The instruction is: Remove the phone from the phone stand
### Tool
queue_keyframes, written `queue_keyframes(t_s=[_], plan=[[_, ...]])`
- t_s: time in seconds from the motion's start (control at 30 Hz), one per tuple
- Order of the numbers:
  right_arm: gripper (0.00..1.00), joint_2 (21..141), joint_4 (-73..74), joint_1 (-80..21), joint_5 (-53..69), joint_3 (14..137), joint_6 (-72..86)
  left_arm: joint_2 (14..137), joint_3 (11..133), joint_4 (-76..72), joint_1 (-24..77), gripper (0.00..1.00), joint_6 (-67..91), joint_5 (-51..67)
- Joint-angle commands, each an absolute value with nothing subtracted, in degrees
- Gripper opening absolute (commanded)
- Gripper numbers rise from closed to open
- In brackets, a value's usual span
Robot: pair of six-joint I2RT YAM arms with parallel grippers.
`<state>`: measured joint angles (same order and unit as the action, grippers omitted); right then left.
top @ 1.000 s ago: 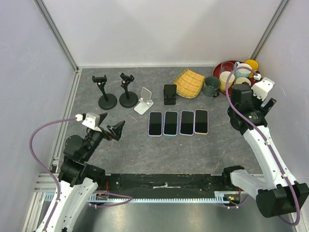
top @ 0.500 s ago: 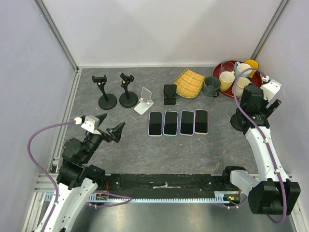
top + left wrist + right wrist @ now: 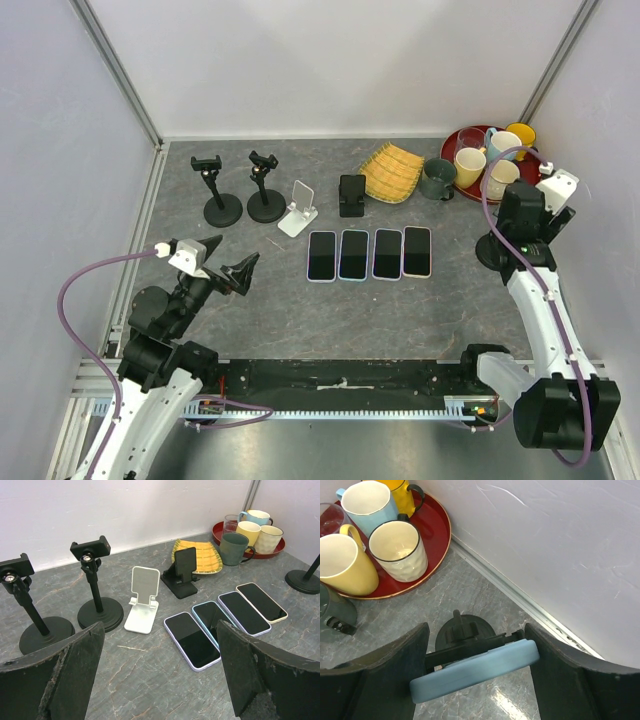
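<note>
A light-blue phone (image 3: 475,667) sits clamped in a black phone stand (image 3: 465,630) by the right wall. Only the stand's round base (image 3: 492,255) shows in the top view, under my right arm. My right gripper (image 3: 476,675) is over the stand, and both fingers touch the phone's two ends. It appears shut on the phone, which is still in the clamp. In the top view the right gripper (image 3: 522,215) is just above the base. My left gripper (image 3: 230,258) is open and empty, high over the table at the left (image 3: 160,680).
Several phones (image 3: 368,254) lie flat in a row mid-table. Two empty black pole stands (image 3: 222,190), a white stand (image 3: 298,208) and a small black stand (image 3: 352,195) stand behind them. A yellow plate (image 3: 391,172), a green mug (image 3: 437,178) and a red tray (image 3: 452,140) of mugs are at the back right.
My right arm swung to the right and came down over the stand by the wall, then barely moved. The left arm shifted slightly back and stayed open.
</note>
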<state>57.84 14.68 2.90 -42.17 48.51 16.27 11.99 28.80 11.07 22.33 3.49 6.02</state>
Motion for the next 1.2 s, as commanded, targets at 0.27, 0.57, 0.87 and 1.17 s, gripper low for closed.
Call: queue_keyframes(t_s=[0.27, 0.57, 0.87, 1.17], plan=[[0.33, 50.5, 14.3, 0.4, -37.1, 51.7, 12.8, 12.5, 28.2, 10.5, 22.5, 0.98, 1.4, 6.4], [0.21, 48.1, 19.9, -11.9, -28.1, 58.3, 2.9, 14.1, 27.6, 9.4, 22.5, 1.00, 1.3, 8.2], [0.20, 50.6, 22.2, -20.6, -3.2, 63.0, 3.5, 16.2, 26.8, 7.8, 22.4, 1.00, 3.8, 8.0], [0.20, 55.4, 16.5, -38.7, 4.4, 62.7, 3.8, 22.0, 25.7, 6.1, 22.5, 0.98, 2.7, 15.3]])
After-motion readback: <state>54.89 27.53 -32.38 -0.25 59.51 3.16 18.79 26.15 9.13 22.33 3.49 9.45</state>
